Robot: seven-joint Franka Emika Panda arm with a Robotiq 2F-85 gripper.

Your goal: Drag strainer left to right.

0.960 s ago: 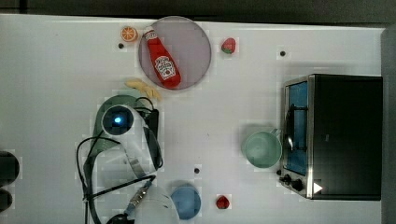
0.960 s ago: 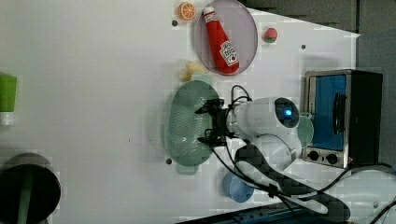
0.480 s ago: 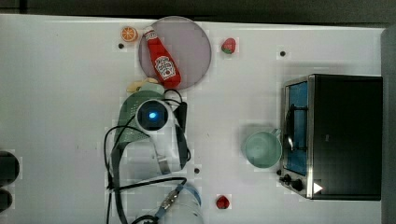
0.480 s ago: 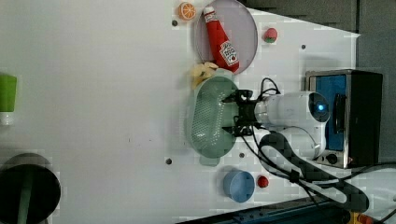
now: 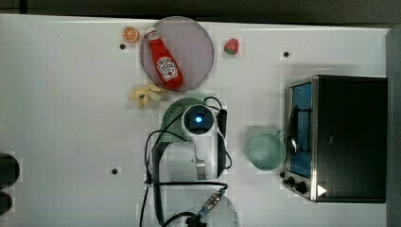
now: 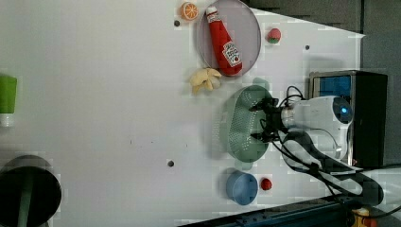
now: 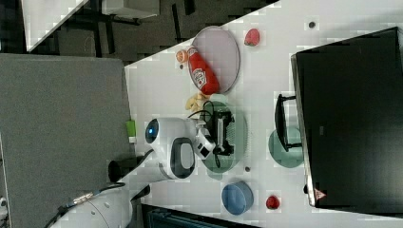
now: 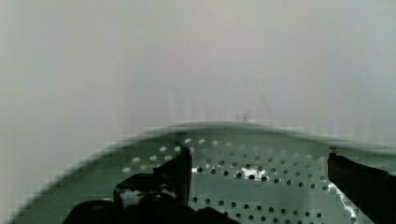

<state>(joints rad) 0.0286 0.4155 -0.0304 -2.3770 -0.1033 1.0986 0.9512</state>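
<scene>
You have one strainer [image 6: 241,124] on the white worktop [image 5: 66,109], lying just below the grey plate in the top view, with the mug to the top view's right and the blue bowl beyond the strainer's far end from the plate. Your pincer [image 6: 263,121] sits over the strainer's perforated bottom, its two dark fingers [image 8: 175,170] spread wide apart with holes showing between them and nothing held. The arm reaches in from the top view's bottom edge, its white wrist directly above the strainer and pointing down.

Around it, count one grey plate [image 5: 191,47] carrying one ketchup bottle [image 5: 163,64], one orange slice [image 5: 130,34], one strawberry [image 5: 230,46], one pale yellow bunch [image 5: 144,93] just beside the plate, one mint mug [image 5: 265,150] near one toaster oven [image 5: 347,137], one blue bowl [image 6: 241,187] and one small red item [image 6: 266,184] beside it.
</scene>
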